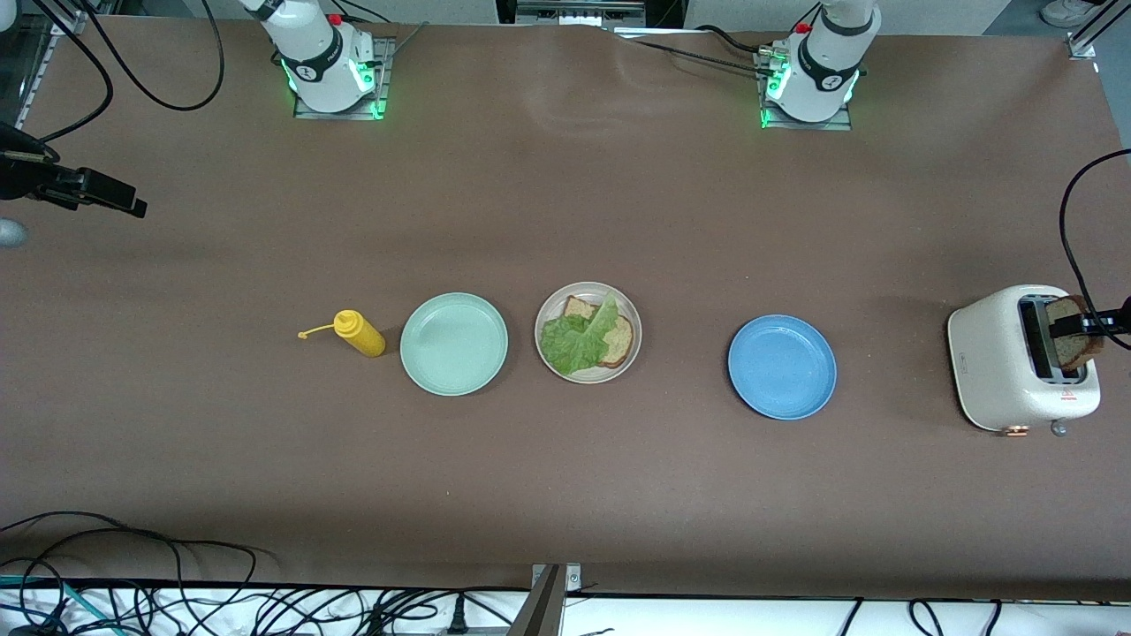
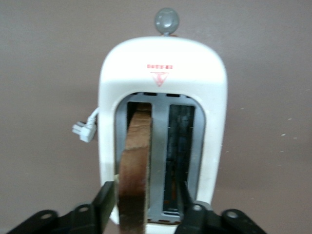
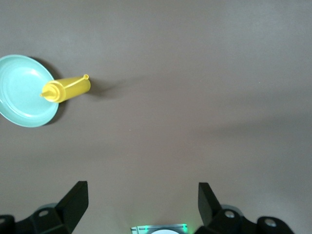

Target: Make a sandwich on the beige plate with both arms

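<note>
The table (image 1: pixel 565 495) is covered in a plain matte brown. On the pale beige plate (image 1: pixel 548 353) lie a brown bread slice (image 1: pixel 618 340) with darker crust and a ruffled green lettuce leaf (image 1: pixel 579 340). Beside it sit a mint-green plate (image 1: pixel 454 344), a blue plate (image 1: pixel 782 367) and a yellow squeeze bottle (image 1: pixel 360 333). The toaster (image 1: pixel 998 371) is speckled cream with red markings; the slice in its slot (image 2: pixel 135 165) is brown. Both black grippers belong to glossy white arms.
</note>
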`<action>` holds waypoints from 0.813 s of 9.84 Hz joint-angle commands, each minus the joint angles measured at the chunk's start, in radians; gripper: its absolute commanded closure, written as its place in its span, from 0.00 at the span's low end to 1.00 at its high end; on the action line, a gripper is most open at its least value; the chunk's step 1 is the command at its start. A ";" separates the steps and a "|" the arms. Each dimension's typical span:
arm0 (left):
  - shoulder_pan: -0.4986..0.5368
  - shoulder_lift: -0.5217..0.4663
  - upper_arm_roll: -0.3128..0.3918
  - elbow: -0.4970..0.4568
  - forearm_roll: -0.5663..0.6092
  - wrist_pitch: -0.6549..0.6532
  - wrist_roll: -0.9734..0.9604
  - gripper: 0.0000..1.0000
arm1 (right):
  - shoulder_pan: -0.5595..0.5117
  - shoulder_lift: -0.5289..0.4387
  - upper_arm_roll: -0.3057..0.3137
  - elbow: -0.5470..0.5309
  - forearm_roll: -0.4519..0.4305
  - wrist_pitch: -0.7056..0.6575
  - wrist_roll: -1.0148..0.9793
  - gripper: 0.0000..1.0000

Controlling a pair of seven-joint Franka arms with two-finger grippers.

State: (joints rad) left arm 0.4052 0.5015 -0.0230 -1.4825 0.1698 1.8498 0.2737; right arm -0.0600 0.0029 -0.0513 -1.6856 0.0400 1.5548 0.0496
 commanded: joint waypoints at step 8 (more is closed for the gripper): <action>-0.006 -0.162 -0.058 0.071 0.040 -0.228 -0.008 1.00 | 0.028 0.008 0.014 0.043 -0.038 -0.022 0.046 0.00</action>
State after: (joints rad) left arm 0.4112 0.3916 -0.0491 -1.4283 0.1899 1.6903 0.2739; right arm -0.0346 0.0044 -0.0316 -1.6677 0.0106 1.5485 0.0887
